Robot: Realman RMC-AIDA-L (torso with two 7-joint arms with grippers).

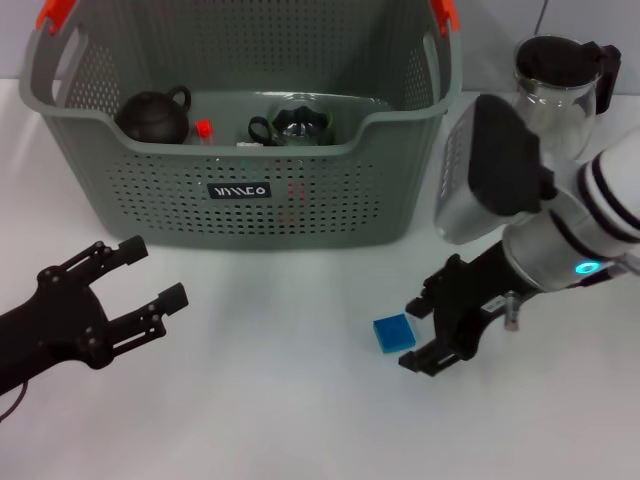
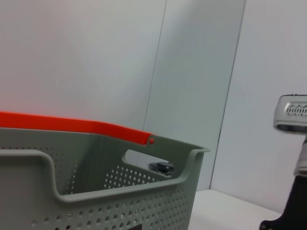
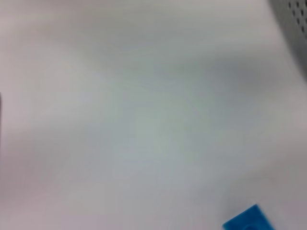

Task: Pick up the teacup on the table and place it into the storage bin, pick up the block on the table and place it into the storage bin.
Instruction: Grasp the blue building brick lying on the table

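Observation:
The storage bin [image 1: 240,150] stands at the back of the table, and its rim shows in the lower left of the left wrist view [image 2: 96,191]. Inside it lies the teacup [image 1: 295,125], a dark glass cup with a handle. The block [image 1: 394,332] is small and blue, flat on the white table; the right wrist view catches a corner of it [image 3: 249,221]. My right gripper [image 1: 413,333] is open just right of the block, raised a little above the table. My left gripper [image 1: 155,270] hovers open and empty at the front left, clear of the bin.
A dark teapot [image 1: 152,115] and a small red piece [image 1: 203,128] also sit in the bin. A glass pitcher with a black lid [image 1: 556,75] stands at the back right, behind my right arm. Orange handle clips [image 1: 55,15] top the bin's ends.

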